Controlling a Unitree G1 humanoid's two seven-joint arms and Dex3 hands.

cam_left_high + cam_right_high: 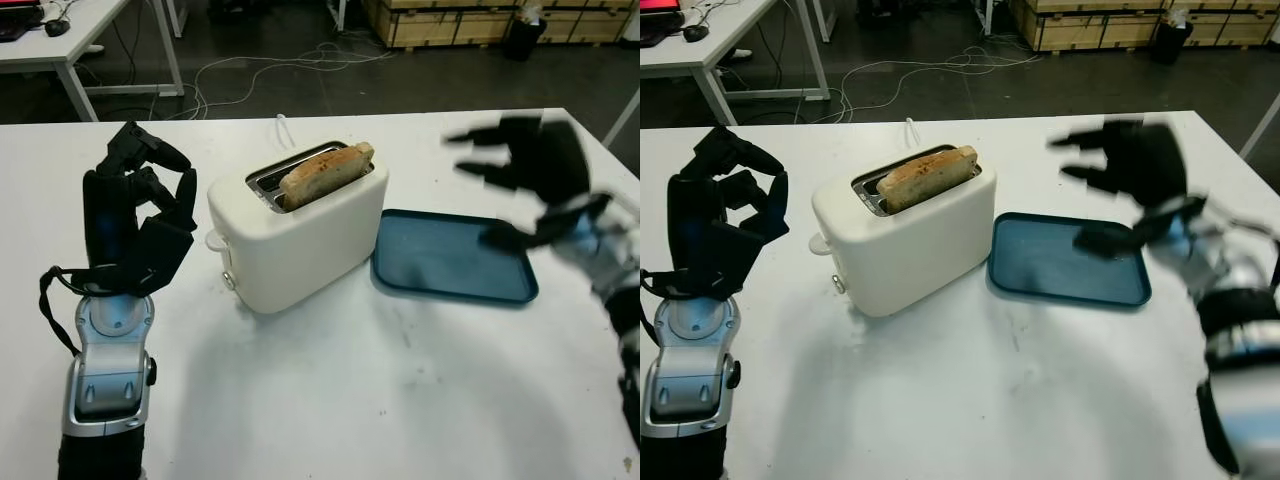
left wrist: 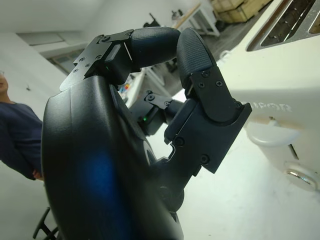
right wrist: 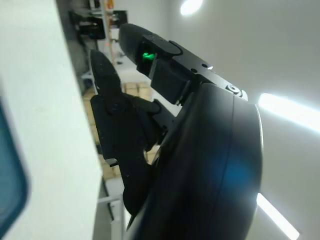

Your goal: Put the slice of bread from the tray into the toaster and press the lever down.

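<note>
Standing in the white plastic toaster point(image 1: 300, 225), the browned slice of bread point(image 1: 325, 172) pokes out; the dark blue tray point(image 1: 452, 258) lies bare alongside. Left hand point(image 1: 138, 215) fingers curl on nothing; right hand point(image 1: 535, 170) hovers unclenched, holding nothing, above the tray.

toaster point(image 1: 300, 235): smooth glossy white plastic | slice of bread point(image 1: 325, 172): rough browned crust | tray point(image 1: 452, 258): matt blue plastic | table point(image 1: 400, 400): smooth white, scuffed

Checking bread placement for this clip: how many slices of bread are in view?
1. The slice of bread stands in the toaster slot, top sticking out. The blue tray holds none. A second slot's inside is partly hidden.
</note>
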